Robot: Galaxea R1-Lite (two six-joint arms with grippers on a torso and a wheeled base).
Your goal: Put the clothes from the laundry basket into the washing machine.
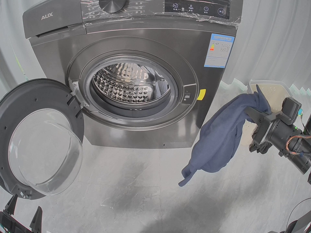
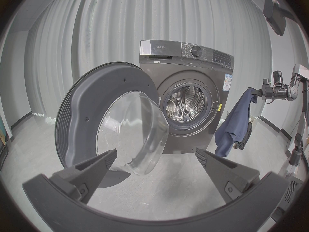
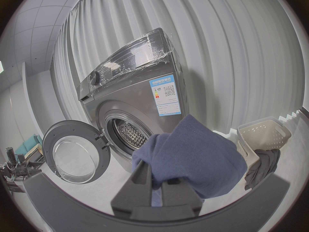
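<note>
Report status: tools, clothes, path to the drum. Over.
Left tool open, near the door. Right tool shut on blue garment, right of washer. Door open, drum unobstructed. Dark garment draped on basket.

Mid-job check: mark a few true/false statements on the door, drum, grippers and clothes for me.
The washing machine door is open. True.
The right gripper is empty. False: it is shut on the blue garment.
Clothes lie in the drum. False: the part in view is bare metal.
The left gripper is open. True.
A dark garment hangs over the laundry basket rim. True.
</note>
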